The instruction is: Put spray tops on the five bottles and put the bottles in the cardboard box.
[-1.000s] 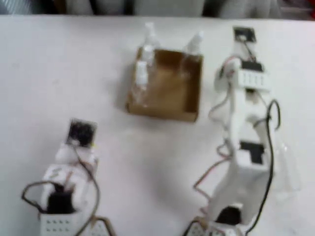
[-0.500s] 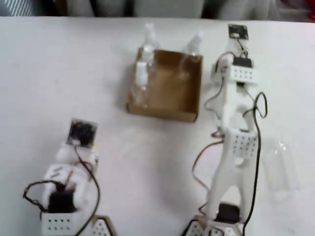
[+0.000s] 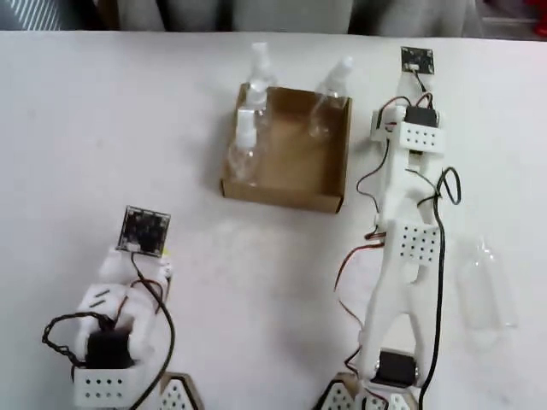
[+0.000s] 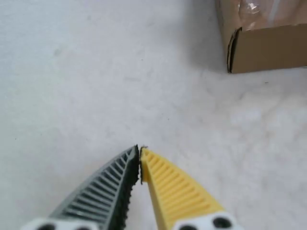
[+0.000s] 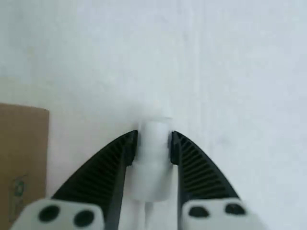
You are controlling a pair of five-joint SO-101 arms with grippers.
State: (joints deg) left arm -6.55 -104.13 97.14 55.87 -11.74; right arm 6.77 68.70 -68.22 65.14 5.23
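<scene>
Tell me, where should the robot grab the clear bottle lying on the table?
Probably around the middle of its body, coming straight down from above. The clear bottle lies flat on its side on the table, so both long sides are free to be pinched across its width, and the wide body looks easier to catch than the narrow neck.
</scene>
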